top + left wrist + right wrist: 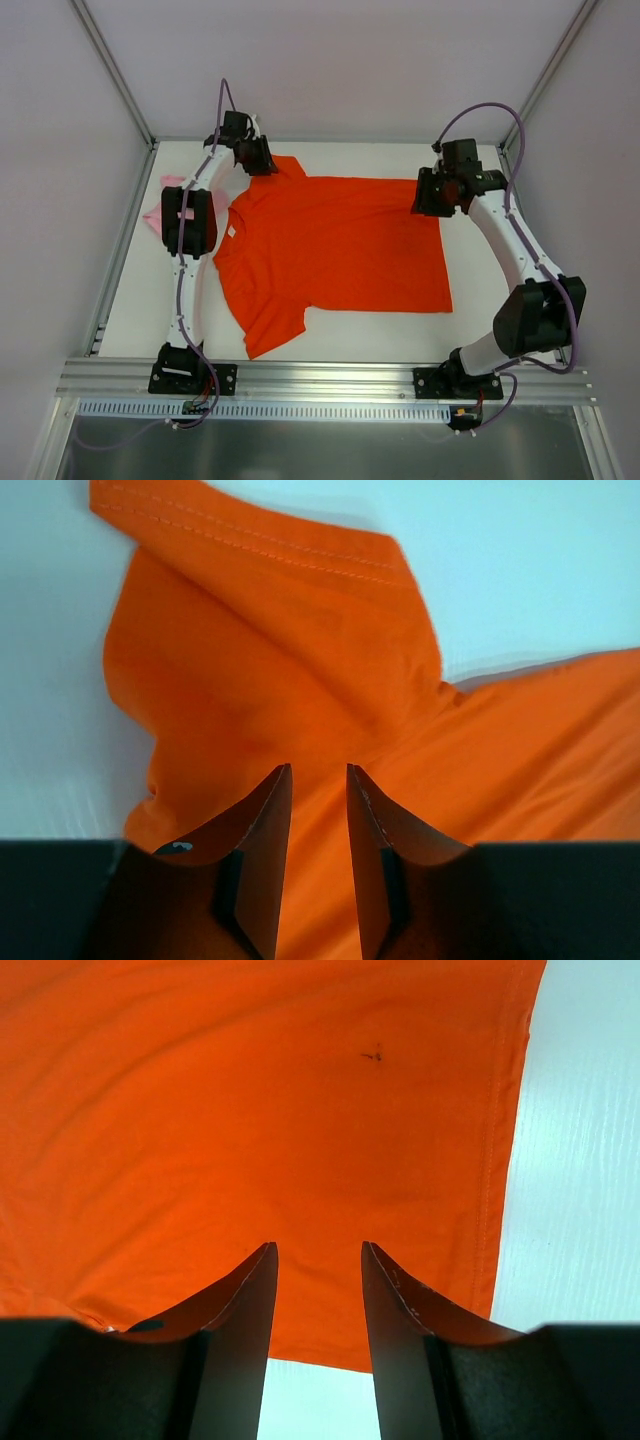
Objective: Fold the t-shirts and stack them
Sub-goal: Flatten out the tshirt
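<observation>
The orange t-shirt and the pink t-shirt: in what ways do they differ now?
The orange t-shirt is bright orange-red; the pink t-shirt is pale. The orange t-shirt lies spread out mid-table; the pink t-shirt sits at the left edge, partly hidden by the left arm. Both rest on the white table.

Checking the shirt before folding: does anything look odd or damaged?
A small dark mark sits on the orange t-shirt near its hem, seen by the right wrist camera; stain or thread, unclear. Its far sleeve lies rumpled.
</observation>
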Controlling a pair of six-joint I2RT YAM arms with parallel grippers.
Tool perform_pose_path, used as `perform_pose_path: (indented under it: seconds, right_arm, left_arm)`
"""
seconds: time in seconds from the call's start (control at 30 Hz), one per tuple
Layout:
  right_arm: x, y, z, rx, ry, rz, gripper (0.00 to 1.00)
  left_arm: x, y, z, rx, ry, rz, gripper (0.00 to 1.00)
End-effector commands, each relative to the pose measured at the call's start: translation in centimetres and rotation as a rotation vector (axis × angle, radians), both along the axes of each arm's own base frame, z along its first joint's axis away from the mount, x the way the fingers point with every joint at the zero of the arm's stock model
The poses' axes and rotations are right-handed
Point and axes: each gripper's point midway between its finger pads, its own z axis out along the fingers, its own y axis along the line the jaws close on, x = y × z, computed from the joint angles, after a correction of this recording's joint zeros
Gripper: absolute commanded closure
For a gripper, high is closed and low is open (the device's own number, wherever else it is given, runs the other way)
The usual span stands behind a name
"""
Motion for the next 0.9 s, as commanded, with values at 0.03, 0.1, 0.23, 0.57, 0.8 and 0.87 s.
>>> perform_pose_path:
  seconds: [0.03,0.1,0.23,0.57,0.8,0.87]
  right_arm:
    - [-1.4,-0.2,3.6,-0.021,-0.109,-0.002,0.57]
    - [-2.0,-0.4,3.8,-0.028,-0.119,-0.007,0.57]
    - [-3.3,-0.5,3.7,-0.027,-0.117,-0.012,0.57]
    - [-6.0,-0.6,2.1,-0.064,-0.08,-0.049,0.57]
    - [-6.1,0.2,2.5,-0.064,-0.091,-0.048,0.57]
    - [-6.1,0.6,2.3,-0.065,-0.083,-0.042,0.57]
  left_arm:
    - [1.0,0.3,-1.6,0.12,-0.043,-0.01,0.71]
    - [0.9,0.0,-2.4,0.142,-0.037,-0.017,0.71]
    - [1.5,0.5,-3.1,0.187,-0.036,0.004,0.72]
    - [4.0,0.4,-1.6,0.162,-0.105,0.057,0.56]
    - [4.9,-0.6,0.3,0.084,-0.148,0.037,0.63]
    - [4.8,-1.2,0.8,0.081,-0.212,0.009,0.69]
